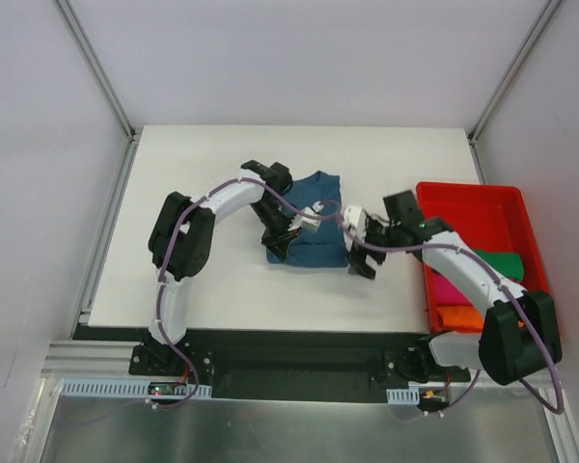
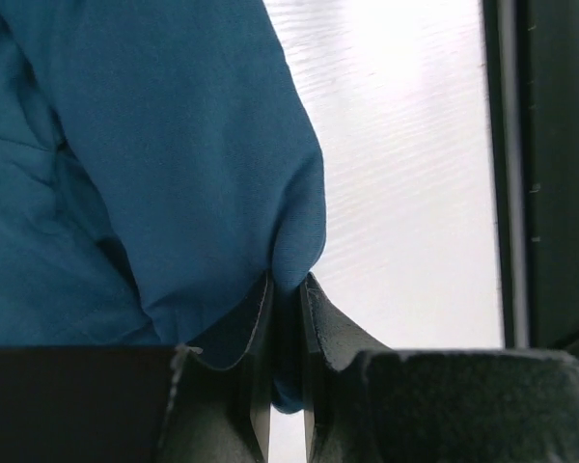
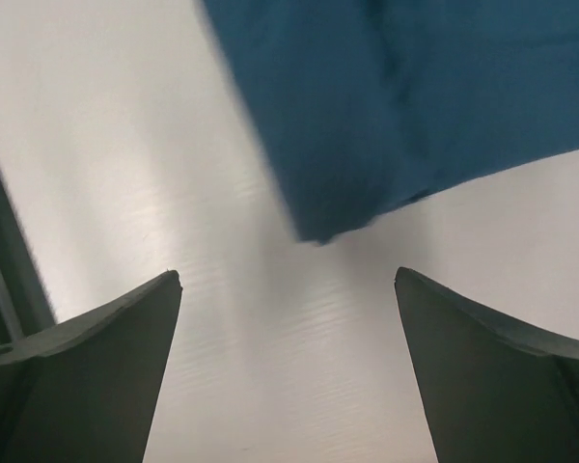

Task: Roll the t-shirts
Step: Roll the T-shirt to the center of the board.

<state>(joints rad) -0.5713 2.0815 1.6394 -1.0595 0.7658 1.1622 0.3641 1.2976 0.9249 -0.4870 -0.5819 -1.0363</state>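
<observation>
A dark teal-blue t-shirt (image 1: pixel 316 231) lies folded into a rough square at the middle of the white table. My left gripper (image 1: pixel 278 241) is at the shirt's near left corner. In the left wrist view the gripper (image 2: pixel 288 285) is shut on a fold of the teal cloth (image 2: pixel 154 145). My right gripper (image 1: pixel 359 256) hovers just off the shirt's near right corner. It stands open (image 3: pixel 288 275) with only bare table between its fingers. The teal corner (image 3: pixel 415 96) lies a little beyond the tips. Green (image 1: pixel 502 262), magenta (image 1: pixel 452 287) and orange (image 1: pixel 460 316) t-shirts sit in the tray.
A red plastic tray (image 1: pixel 468 198) stands at the table's right edge, with the right arm reaching past its left wall. Aluminium frame posts rise at the back corners. The table's dark near edge (image 2: pixel 545 174) runs some way from the left gripper.
</observation>
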